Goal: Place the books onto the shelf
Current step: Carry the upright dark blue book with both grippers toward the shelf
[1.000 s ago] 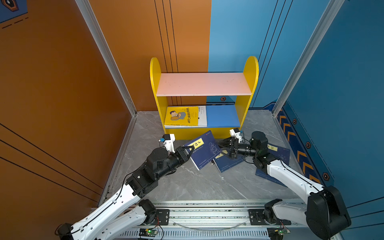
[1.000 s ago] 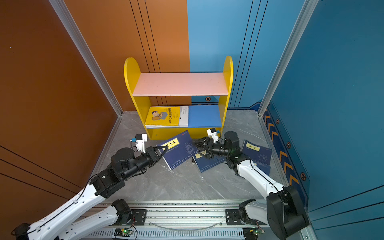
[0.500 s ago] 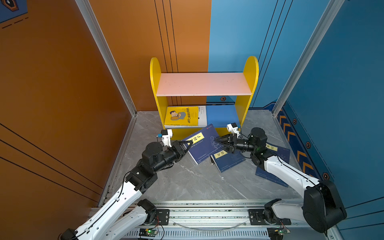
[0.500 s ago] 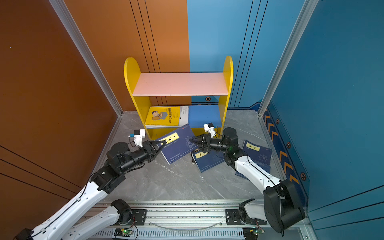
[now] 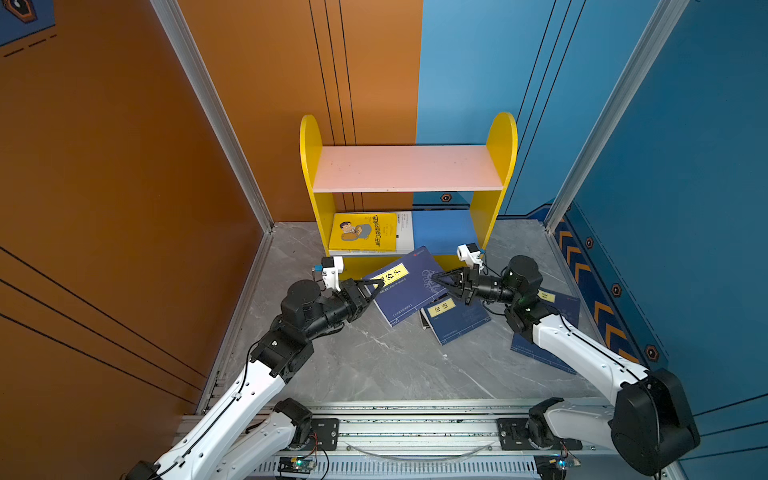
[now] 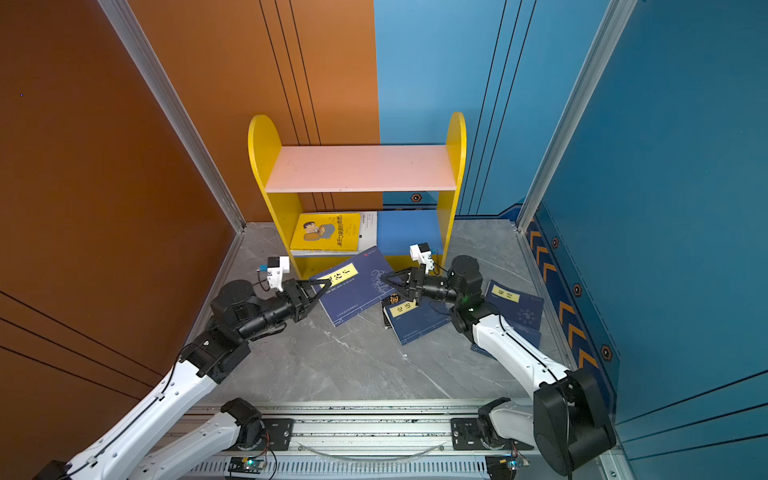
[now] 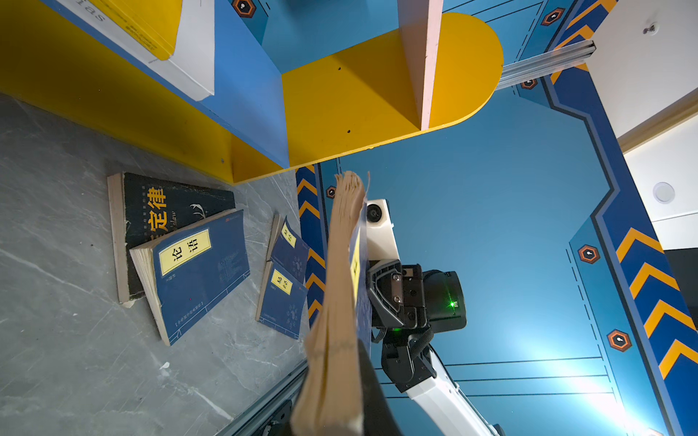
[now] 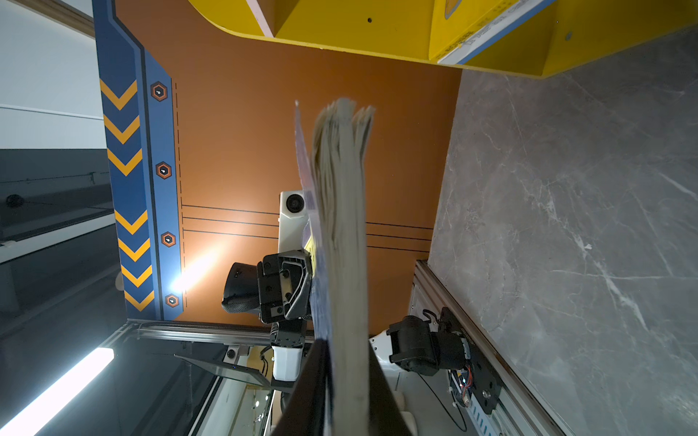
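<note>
A navy book with a yellow label point(image 5: 405, 284) point(image 6: 353, 286) hangs just in front of the shelf point(image 5: 407, 168) point(image 6: 361, 168), tilted above the floor. My left gripper point(image 5: 379, 286) point(image 6: 328, 284) is shut on its left edge and my right gripper point(image 5: 434, 277) point(image 6: 384, 279) on its right edge. Both wrist views show its page edge point(image 7: 336, 302) point(image 8: 343, 226) clamped between the fingers. On the blue lower board a yellow book point(image 5: 363, 232) lies on a white one point(image 5: 405, 226). The pink upper board is bare.
On the grey floor another navy book point(image 5: 455, 318) point(image 7: 196, 271) lies partly over a black book point(image 7: 166, 204). Two more navy books point(image 7: 291, 245) point(image 7: 281, 298) lie at the right under my right arm point(image 5: 582, 353). Walls close in on both sides and behind.
My right gripper has shut on the navy book's right edge. The book, still held by the left gripper, has moved a little toward the shelf.
</note>
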Tool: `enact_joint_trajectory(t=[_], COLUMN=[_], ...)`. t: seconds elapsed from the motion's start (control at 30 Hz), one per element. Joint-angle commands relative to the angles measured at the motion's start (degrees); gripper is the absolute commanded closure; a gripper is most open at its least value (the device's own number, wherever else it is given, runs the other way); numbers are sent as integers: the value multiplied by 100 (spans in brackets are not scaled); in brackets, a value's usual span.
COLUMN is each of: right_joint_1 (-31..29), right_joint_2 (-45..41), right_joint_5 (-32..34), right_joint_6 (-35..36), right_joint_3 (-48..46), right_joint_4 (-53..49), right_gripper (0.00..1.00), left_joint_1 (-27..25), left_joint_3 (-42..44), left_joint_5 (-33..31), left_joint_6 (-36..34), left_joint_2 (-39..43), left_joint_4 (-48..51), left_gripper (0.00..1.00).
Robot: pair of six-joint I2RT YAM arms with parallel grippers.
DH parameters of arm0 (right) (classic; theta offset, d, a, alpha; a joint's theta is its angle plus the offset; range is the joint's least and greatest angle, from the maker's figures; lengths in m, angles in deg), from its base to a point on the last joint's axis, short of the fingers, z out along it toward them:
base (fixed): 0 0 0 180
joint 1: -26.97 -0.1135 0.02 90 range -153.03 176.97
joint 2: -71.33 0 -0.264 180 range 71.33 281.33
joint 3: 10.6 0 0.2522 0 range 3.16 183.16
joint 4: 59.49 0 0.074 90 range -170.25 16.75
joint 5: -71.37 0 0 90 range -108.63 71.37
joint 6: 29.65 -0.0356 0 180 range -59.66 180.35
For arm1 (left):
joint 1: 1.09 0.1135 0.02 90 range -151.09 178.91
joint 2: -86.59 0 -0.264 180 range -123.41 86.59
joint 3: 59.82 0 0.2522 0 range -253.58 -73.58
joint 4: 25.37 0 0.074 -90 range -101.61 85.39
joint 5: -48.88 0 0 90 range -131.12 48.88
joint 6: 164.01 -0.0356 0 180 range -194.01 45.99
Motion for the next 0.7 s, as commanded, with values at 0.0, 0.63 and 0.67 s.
enact_joint_trajectory(t=[0.0, 0.63, 0.67], right_joint_1=[-22, 382, 392], right_joint_2=[-170, -201, -176], right_joint_5=[66, 58, 67], right_joint_6=[122, 48, 45], right_joint_3=[-14, 39, 61], right_joint_4=[-138, -297, -303], right_gripper=[87, 89, 89], left_joint_1=[137, 638, 636], left_joint_3=[-54, 441, 453], left_joint_5=[-41, -855, -853], left_joint_6=[-14, 293, 295], left_joint_2=[114, 976, 989], left_joint_4=[-290, -247, -149], left_gripper=[86, 85, 85])
